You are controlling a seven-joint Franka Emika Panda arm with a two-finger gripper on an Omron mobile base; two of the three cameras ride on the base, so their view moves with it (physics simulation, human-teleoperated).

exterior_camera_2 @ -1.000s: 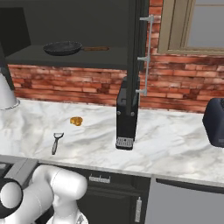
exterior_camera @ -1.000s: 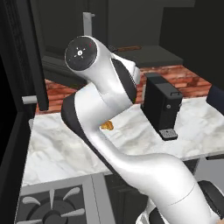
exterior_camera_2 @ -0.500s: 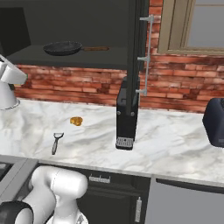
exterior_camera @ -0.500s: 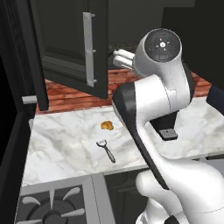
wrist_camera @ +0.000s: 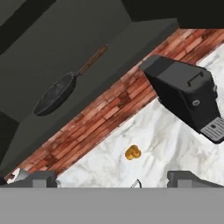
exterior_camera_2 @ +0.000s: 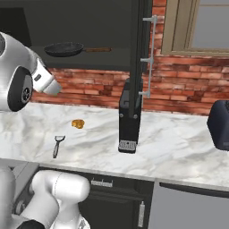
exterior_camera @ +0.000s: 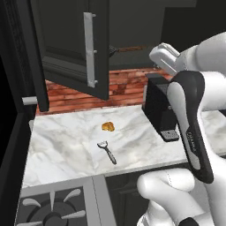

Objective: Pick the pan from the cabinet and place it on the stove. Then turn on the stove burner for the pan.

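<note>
The black pan (exterior_camera_2: 65, 48) lies on the shelf of the open dark cabinet (exterior_camera_2: 89, 20), its brown handle (exterior_camera_2: 96, 49) pointing right. In the hand view the pan (wrist_camera: 54, 94) is up and to the left, well beyond my gripper (wrist_camera: 113, 180), which is open with nothing between its dark fingertips (wrist_camera: 37, 178). In the left base view only the pan's handle (exterior_camera: 128, 48) peeks past the open cabinet door (exterior_camera: 70, 48). The white hand (exterior_camera: 165, 57) hovers to the right of the shelf opening. A corner of the stove (exterior_camera: 48, 207) with its grate is at the lower left.
A black coffee machine (exterior_camera_2: 130, 120) stands on the marble counter (exterior_camera_2: 179, 143). A small peeler (exterior_camera: 108, 152) and an orange morsel (exterior_camera: 108, 126) lie on the counter. The second cabinet door (exterior_camera_2: 144, 44) juts out edge-on above the coffee machine. A dark toaster (exterior_camera_2: 220, 125) sits far right.
My arm has swung from in front of the cabinet over to the right and upward, uncovering the counter, peeler and pan handle. The gripper stayed open. The pan has not moved.
</note>
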